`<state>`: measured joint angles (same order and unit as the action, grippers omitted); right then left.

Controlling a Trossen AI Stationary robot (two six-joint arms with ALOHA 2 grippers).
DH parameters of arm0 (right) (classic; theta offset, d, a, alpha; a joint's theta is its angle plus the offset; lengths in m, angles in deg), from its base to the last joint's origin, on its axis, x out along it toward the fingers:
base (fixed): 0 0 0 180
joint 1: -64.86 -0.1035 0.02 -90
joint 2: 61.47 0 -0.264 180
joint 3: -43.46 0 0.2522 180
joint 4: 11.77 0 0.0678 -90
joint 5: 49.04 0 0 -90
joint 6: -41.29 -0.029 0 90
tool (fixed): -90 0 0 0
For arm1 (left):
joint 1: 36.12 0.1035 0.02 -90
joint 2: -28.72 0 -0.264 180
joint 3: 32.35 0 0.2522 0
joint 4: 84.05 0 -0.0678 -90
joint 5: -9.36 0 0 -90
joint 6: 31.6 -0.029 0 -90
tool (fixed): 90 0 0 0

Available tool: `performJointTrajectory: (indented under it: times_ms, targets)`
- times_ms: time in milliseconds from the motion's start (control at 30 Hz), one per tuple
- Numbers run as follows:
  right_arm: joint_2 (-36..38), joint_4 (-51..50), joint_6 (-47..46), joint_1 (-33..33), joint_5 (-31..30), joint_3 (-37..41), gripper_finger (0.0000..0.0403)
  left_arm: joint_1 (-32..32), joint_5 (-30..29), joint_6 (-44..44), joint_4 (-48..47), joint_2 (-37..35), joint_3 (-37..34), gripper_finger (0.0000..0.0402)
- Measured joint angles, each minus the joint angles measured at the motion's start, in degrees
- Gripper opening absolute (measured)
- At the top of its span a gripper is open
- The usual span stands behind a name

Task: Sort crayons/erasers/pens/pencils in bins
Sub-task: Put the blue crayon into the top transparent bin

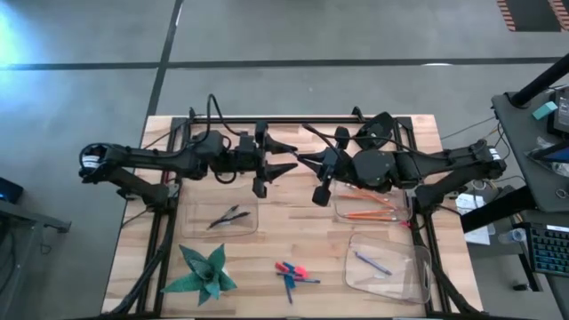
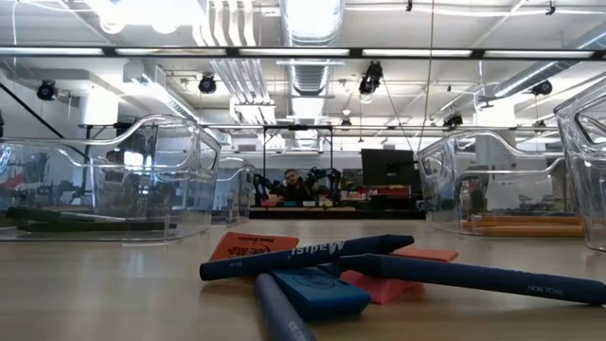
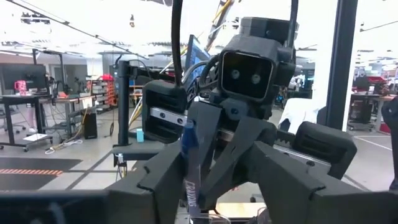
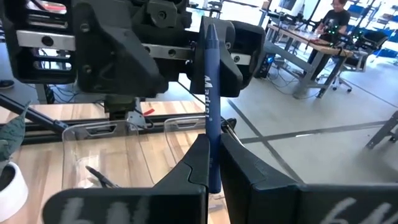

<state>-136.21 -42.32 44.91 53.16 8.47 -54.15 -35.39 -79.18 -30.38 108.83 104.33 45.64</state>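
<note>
- Nearest the counter's front edge, a small heap (image 1: 292, 273) of blue crayons and erasers (image 2: 317, 292) lies loose on the wood, a pink-red and a blue block under the crossed sticks.
- Beside the heap, a green potted plant (image 1: 203, 271) sits on the counter's (image 1: 267, 249) front left corner.
- At the front right, one of the bins (image 1: 387, 262) holds a single blue stick.
- Farther back on the right, another bin contains the orange pencils (image 1: 371, 209).
- On the left, a bin (image 1: 222, 216) holds thin dark sticks.
- Above the middle of the counter, the right hand (image 4: 211, 162) is clenched on a blue crayon (image 4: 209, 93), held upright.
- Facing it closely, the left hand (image 1: 286, 157) has its fingers spread and released, on either side of the same crayon.
- Beyond the counter, a person sits at a desk in the room.
</note>
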Motion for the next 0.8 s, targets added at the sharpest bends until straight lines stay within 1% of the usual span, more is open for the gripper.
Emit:
performJointTrajectory:
  times_ms: [133,333,400,500,600,700,800]
  targets:
    - [0.0,0.47,0.24,-0.02,0.14,0.0,0.0013,0.02,0.01,0.0,0.1,-0.27,0.0,0.0122]
    - [0.0,1.44,1.53,-0.04,0.37,0.0,0.0013,0.07,-0.08,-0.07,0.16,-0.21,0.0,0.002]
    - [0.0,1.55,1.52,-0.04,0.39,0.02,0.0013,0.07,-0.08,-0.09,0.16,-0.21,0.0,0.0014]
    - [-0.02,1.57,1.46,-0.04,0.33,0.02,0.0013,0.07,-0.06,-0.11,0.14,-0.21,0.0,0.002]
    - [-0.04,1.6,-1.22,-0.04,-0.4,0.02,0.0017,0.07,-0.05,-0.07,0.11,-0.18,0.0,0.0017]
    - [-0.04,1.3,-2.32,-0.04,-0.76,0.02,0.0043,0.07,-0.05,-0.13,0.01,-0.14,-0.02,0.0014]
    - [-0.04,-0.55,-4.16,-0.04,-1.14,-0.42,0.0087,0.07,0.08,-0.13,-0.31,-0.1,-0.1,0.0013]
